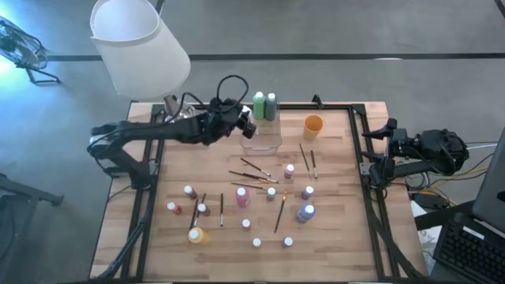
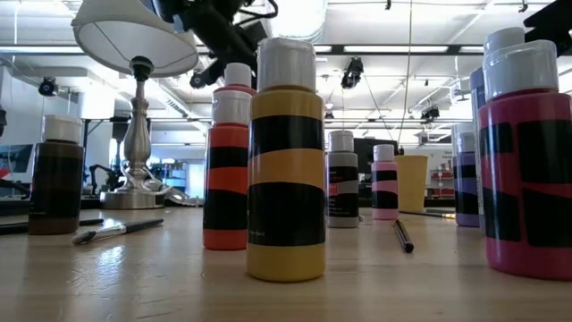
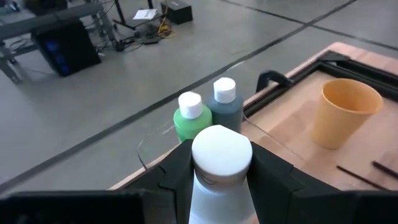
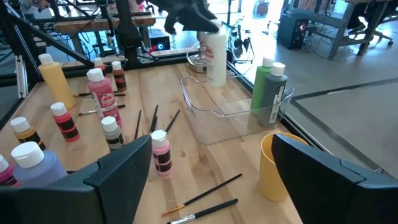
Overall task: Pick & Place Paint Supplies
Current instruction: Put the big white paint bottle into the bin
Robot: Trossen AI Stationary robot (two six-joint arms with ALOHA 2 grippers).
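Far left on the tabletop point(image 1: 331, 237): a lamp with a white shade point(image 1: 138, 43), standing at the back corner beside the work.

Next, left tool point(image 3: 217, 180) closed around the neck of a white paint bottle point(image 3: 221, 165), just under its cap, bottle hanging upright over the clear plastic box point(image 4: 221, 115). Held that way probably so it can go straight down beside the two already standing inside: a light green bottle point(image 3: 191, 121) and a dark green bottle point(image 3: 226, 106), touching each other at the box's far end.

Middle of the tabletop: loose supplies waiting, thin dark-handled paintbrushes point(image 1: 254, 167) lying flat at mixed angles, small bottles point(image 1: 245, 197) standing upright and well apart, among them a yellow one point(image 2: 286, 156) with black bands nearest the low camera. Judged early in the sorting, most items not yet boxed.

Right of the box: orange cup point(image 1: 313, 125), upright, empty as far as seen.

Far right: right tool point(image 4: 205, 168) over the tabletop's edge, jaws spread wide, nothing between them, parked clear of the left arm's path.

Labels: dark bands and small print on the bottles, a red-and-white label on a pink one point(image 4: 102, 99); nothing legible.
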